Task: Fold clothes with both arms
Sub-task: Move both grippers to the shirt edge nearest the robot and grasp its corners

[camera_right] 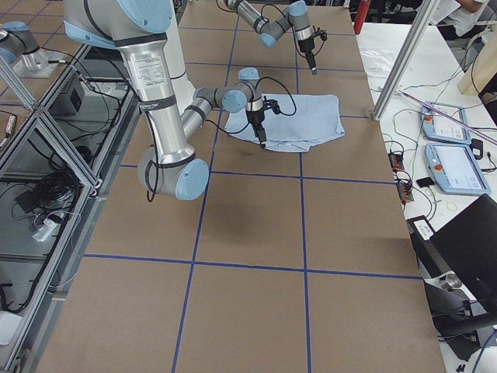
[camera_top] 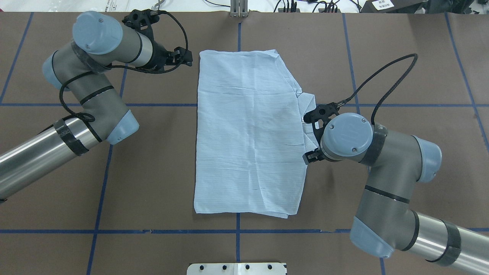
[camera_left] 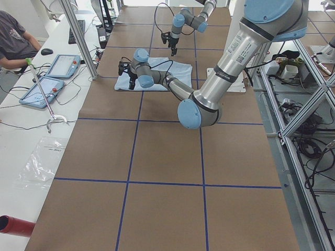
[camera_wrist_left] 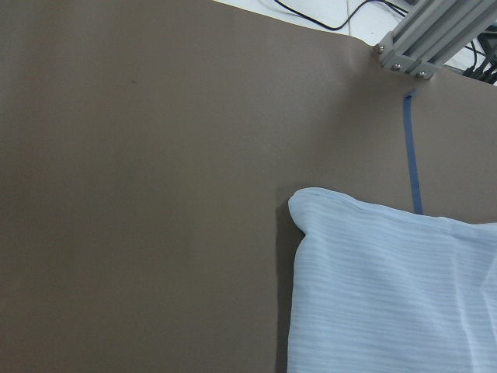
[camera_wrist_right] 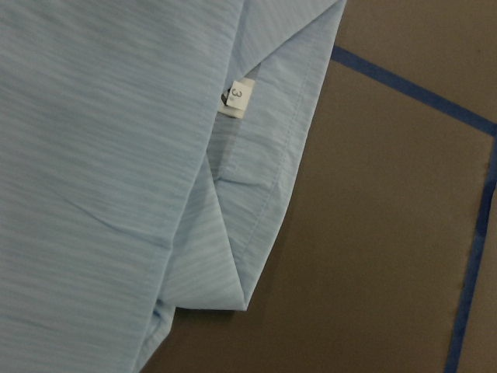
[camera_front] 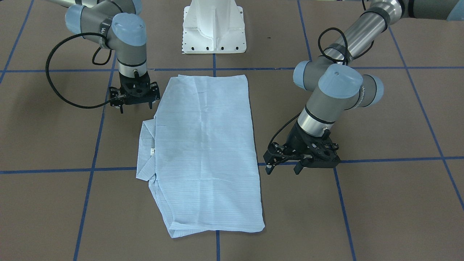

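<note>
The clothes are one pale-blue striped shirt (camera_front: 206, 145), folded into a long rectangle in the middle of the table (camera_top: 248, 133). Its collar with a small white label (camera_wrist_right: 237, 97) sticks out on the robot's right side. My right gripper (camera_front: 136, 106) hovers open over that collar edge with nothing between its fingers (camera_top: 310, 137). My left gripper (camera_front: 282, 168) stands open and empty beside the shirt's opposite edge, just off the far corner (camera_top: 185, 57). That corner of the shirt (camera_wrist_left: 388, 287) fills the lower right of the left wrist view.
Blue tape lines (camera_front: 90, 170) divide the brown table top. The white pedestal base (camera_front: 214, 29) stands at the robot's side of the shirt. An aluminium post (camera_wrist_left: 419, 39) rises at the far table edge. A seated person (camera_left: 13, 42) and tablets (camera_left: 63, 65) are at the side bench.
</note>
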Controlling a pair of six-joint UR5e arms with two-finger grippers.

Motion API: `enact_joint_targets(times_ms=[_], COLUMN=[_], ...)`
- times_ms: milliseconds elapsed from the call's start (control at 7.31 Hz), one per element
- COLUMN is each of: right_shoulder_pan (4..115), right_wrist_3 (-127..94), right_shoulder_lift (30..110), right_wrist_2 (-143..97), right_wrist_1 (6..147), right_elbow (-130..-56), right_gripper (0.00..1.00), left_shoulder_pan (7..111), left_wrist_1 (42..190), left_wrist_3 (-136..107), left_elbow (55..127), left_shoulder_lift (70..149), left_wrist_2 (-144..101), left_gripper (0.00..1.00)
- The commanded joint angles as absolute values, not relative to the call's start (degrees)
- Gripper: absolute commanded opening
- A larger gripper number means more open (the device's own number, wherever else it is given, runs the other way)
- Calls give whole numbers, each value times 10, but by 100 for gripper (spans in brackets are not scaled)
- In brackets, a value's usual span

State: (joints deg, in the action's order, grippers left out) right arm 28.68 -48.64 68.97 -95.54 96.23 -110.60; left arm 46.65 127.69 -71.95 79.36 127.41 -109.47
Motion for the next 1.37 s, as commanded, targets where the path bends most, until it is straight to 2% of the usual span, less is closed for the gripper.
enact_joint_targets(times_ms=[0,137,411,684,821,1232], right_shoulder_pan=[295,295,294,273,269,270], right_wrist_3=[-503,-532,-607,-681,-688,-688], right_shoulder_lift=[686,688,697,694,691,690], right_wrist_2=[-999,-1018,-1038,-1040,-1040,-1041], right_wrist_1=[962,962,962,960,961,961], right_elbow=[-1149,-1163,-1182,-1194,-1194,-1202], right_gripper=[100,100,100,100,100,100], left_shoulder_pan=[433,383,277,175,158,151], left_wrist_1=[1236,1196,1115,1109,1109,1085], left_wrist_3=[-767,-818,-891,-1010,-1043,-1059], left_elbow=[896,977,1035,1044,1043,1043], left_shoulder_lift=[1231,1180,1159,1141,1141,1146], left_wrist_2=[-1135,-1130,-1067,-1001,-997,-998], left_gripper=[100,100,100,99,98,82])
